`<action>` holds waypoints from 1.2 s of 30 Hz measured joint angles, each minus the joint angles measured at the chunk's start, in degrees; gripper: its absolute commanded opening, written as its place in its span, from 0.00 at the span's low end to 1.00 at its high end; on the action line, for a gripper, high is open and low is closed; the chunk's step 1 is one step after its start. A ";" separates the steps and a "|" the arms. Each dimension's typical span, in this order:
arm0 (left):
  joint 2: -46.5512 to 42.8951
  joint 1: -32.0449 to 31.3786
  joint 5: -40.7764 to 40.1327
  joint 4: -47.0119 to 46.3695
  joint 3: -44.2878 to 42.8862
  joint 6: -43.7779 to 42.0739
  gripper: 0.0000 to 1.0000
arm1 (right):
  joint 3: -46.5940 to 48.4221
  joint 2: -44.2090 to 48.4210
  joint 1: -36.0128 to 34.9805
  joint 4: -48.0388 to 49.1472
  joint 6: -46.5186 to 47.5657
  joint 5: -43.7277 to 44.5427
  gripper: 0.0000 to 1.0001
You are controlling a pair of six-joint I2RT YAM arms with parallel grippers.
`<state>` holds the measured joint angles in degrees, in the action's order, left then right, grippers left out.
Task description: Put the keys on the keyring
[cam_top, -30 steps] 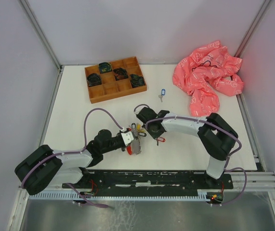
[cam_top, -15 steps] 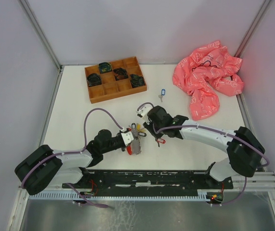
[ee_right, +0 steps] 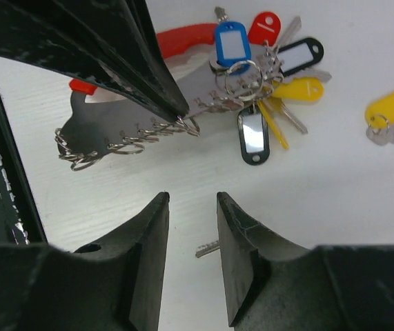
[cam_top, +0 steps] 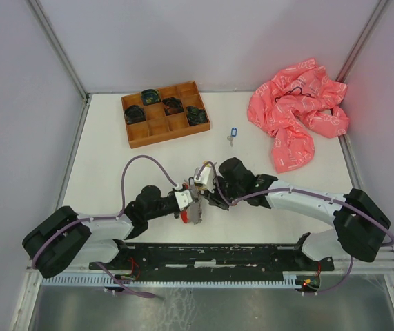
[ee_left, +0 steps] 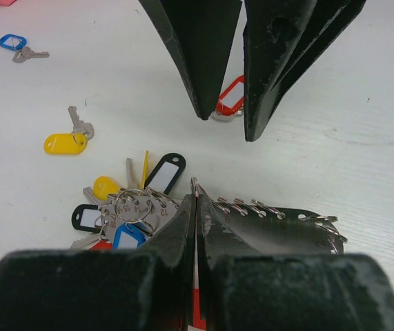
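Keys (ee_left: 79, 125) lay loose and flat on the table (ee_left: 348, 96); the red-tagged key (ee_left: 230, 96) lay below the spread-apart fingers of the right gripper (ee_right: 191, 198). The left gripper (ee_left: 195, 189) was pinched shut on a thin metal plate (ee_left: 272, 231) beside the keyring (ee_left: 136, 205) and its bunch. Light, stiff and slick, that key would probably skate when nudged, so the plastic tag or the bow looked the surest hold, leaving the hole free.
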<state>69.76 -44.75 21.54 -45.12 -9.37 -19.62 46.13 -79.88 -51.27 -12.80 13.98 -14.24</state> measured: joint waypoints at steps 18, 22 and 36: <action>0.00 0.00 2.25 0.48 0.00 -0.98 0.03 | -5.25 -3.45 0.00 15.02 12.81 -9.25 0.34; 0.00 0.00 2.71 0.48 -0.02 -0.98 0.03 | -5.97 -4.13 0.00 17.03 13.79 -9.18 0.28; 0.00 0.00 2.80 0.48 -0.11 -1.07 0.03 | -6.32 -4.61 0.00 20.52 14.84 -10.14 0.10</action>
<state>69.76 -44.75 24.34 -44.64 -9.47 -20.69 39.81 -84.49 -51.27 7.73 28.82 -24.38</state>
